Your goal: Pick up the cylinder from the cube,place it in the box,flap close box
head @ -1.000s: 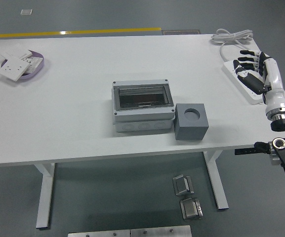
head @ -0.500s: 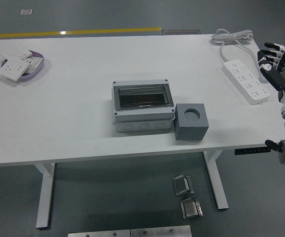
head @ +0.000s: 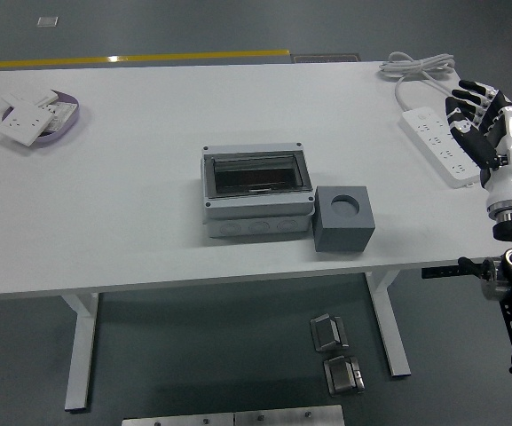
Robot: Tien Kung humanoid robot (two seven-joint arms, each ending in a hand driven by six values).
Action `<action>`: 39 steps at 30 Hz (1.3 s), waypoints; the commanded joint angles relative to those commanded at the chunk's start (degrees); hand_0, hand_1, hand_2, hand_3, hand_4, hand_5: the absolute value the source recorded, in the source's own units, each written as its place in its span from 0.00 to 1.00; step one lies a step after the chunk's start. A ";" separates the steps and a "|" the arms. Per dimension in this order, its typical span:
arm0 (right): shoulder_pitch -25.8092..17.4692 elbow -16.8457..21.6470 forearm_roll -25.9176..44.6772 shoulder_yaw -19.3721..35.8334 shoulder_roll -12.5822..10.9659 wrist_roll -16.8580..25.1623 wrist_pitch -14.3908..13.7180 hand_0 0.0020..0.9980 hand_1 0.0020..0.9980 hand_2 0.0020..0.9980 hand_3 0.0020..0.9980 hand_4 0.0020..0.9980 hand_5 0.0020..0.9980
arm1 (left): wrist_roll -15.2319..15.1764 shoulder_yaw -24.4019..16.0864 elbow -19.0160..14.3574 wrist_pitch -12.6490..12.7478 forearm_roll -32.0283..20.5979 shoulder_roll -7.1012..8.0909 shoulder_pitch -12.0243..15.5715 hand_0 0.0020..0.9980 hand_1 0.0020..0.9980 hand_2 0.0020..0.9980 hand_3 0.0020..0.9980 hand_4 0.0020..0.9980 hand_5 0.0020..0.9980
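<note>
Head view: right robot hand (head: 479, 120) empty, fingers spread, at 3 o'clock above white power strip (head: 443, 145); grey plastic cube (head: 343, 218) shows only a round socket, cylinder unseen, beside closed grey box (head: 256, 191) on white table (head: 131, 204); task apparently finished, nothing outstanding.

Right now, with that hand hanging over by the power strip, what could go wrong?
The right hand hovers over the power strip and its cable; swinging inward it might snag or drag them. The grey box looks closed already, and the cube touches it, so a clumsy reach could shove both.
</note>
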 joint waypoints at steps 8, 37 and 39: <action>-0.71 0.74 -2.76 0.50 0.07 -1.30 -2.09 0.76 0.68 0.67 0.69 0.70 0.25 | 0.22 -0.54 0.00 0.14 0.45 -0.32 0.64 0.60 0.62 0.61 0.61 0.68 0.31; -0.90 -0.16 -8.60 0.53 1.08 -3.44 -2.33 0.66 0.64 0.65 0.68 0.76 0.37 | 0.28 -1.61 0.00 -0.17 1.47 0.78 -0.66 0.60 0.62 0.60 0.61 0.67 0.30; -0.82 -0.06 -8.20 0.31 0.97 -2.84 -2.50 0.66 0.64 0.65 0.67 0.77 0.48 | 0.08 -1.43 0.00 -0.12 1.34 0.98 -0.79 0.60 0.62 0.60 0.61 0.67 0.30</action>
